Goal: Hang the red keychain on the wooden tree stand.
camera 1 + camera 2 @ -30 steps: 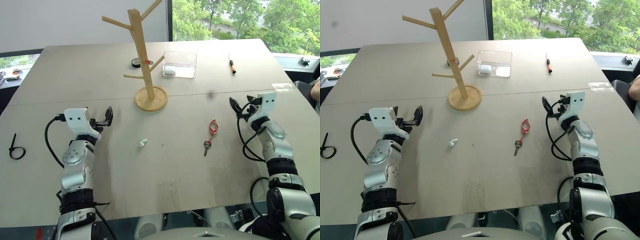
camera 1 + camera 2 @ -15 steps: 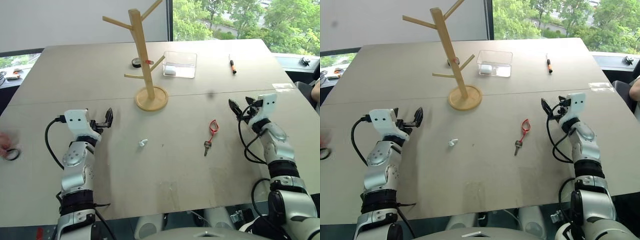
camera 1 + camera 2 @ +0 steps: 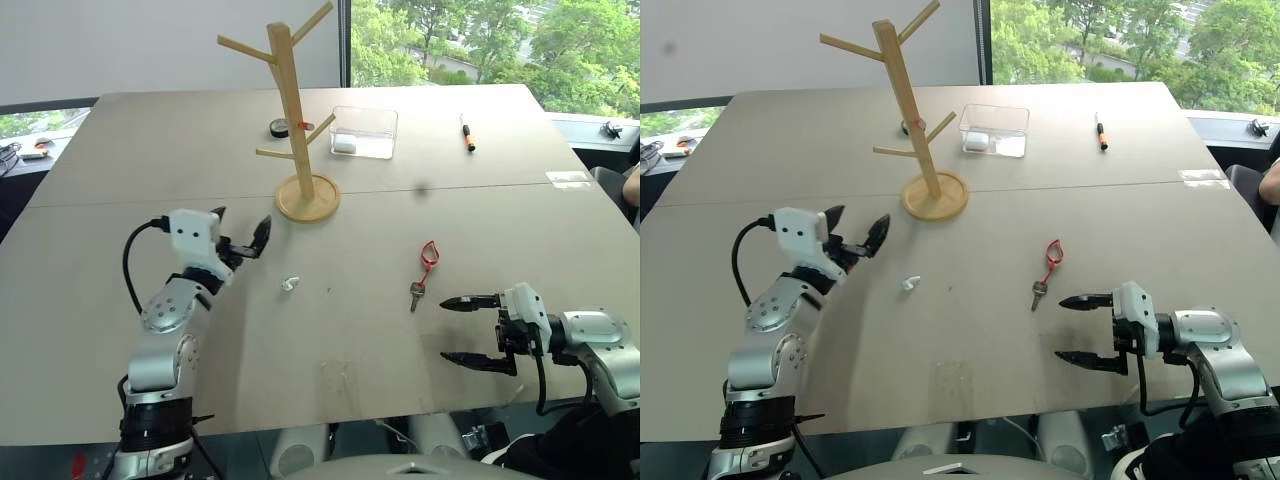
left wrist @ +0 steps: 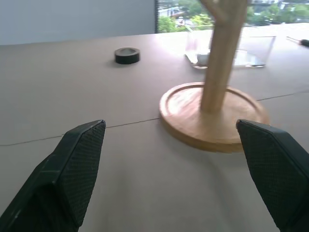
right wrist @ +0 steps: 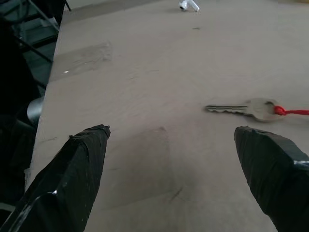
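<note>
Table (image 3: 150, 150) carries the whole scene, its pale surface running back to a window. Wooden tree stand (image 3: 292, 110), tallest thing on it, rises from a round base toward the far middle, every peg bare. Left tool (image 3: 240, 233) hovers near that base with its two black fingers spread wide, holding nothing. Right tool (image 3: 462, 330) sits low at the near right edge, turned across toward the middle, fingers likewise wide apart and empty. Red keychain (image 3: 424, 265) lies flat between the two arms, just beyond the right tool, its red loop pointing toward the far side and the key toward the near side.

Judged from this, the pickup has not begun: the job stands at the approach. The next move appears to call for the right tool to close the short gap, settle its fingers either side of the thin loop or key, and pinch without skidding it across the table.

Small white earbud (image 3: 289, 285) lies between the left tool and the keychain. From the right wrist, the loop runs off frame. The small dark round item is a roll of black tape; a red fleck behind the pole cannot be identified.
</note>
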You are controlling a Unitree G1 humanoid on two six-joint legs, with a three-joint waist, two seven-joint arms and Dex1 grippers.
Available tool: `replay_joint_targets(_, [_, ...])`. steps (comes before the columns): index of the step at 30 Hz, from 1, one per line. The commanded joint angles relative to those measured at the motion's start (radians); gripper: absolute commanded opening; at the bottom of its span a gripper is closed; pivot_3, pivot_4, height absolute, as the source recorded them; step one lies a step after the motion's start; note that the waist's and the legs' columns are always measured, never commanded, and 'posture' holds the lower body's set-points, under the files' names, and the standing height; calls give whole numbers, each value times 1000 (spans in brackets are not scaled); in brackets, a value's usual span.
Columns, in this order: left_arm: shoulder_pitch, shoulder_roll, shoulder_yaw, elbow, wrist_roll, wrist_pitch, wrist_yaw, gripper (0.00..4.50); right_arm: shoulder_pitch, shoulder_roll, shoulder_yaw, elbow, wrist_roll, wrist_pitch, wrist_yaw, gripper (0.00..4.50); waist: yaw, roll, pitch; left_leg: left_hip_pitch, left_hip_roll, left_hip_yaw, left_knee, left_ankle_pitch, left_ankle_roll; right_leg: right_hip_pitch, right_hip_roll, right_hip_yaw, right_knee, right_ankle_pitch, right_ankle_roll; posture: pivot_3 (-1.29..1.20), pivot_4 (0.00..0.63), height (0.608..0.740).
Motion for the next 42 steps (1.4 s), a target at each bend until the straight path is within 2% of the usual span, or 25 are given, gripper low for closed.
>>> replay_joint_targets(1, [37, -3, -59, -129, -6, 52, -11, 4500, -23, 22, -1, 18, -3, -64, 16, 4421, 1, 0, 0, 0, 0, 0, 0, 0, 0, 0, 0, 0, 0, 1, 2, 0, 150, 740])
replay_joint_targets(7, [151, 39, -132, -247, 31, 79, -47, 4500, -52, 64, 1, 73, -27, -134, 8, 4421, 2, 0, 0, -1, 0, 0, 0, 0, 0, 0, 0, 0, 0, 0, 0, 0, 150, 740])
replay_joint_targets(20, [254, 81, -106, -249, 54, 51, -81, 4500, -68, 142, -13, 149, -48, -268, -49, 4421, 2, 0, 0, 0, 0, 0, 0, 0, 0, 0, 0, 0, 0, -1, -1, 0, 150, 740])
replay_joint_targets(32, [303, 123, -157, -232, 86, 105, -133, 4500, -89, 158, -3, 180, -52, -282, -73, 4421, 2, 0, 0, 0, 0, 0, 0, 0, 0, 0, 0, 0, 0, -1, 0, 0, 150, 740])
replay_joint_targets(42, [267, 100, -206, -201, 112, 157, -121, 4500, -90, 155, -15, 168, -43, -269, -95, 4421, 3, 1, 0, 0, 0, 0, 0, 0, 0, 0, -1, 0, 0, -1, 0, 0, 150, 740])
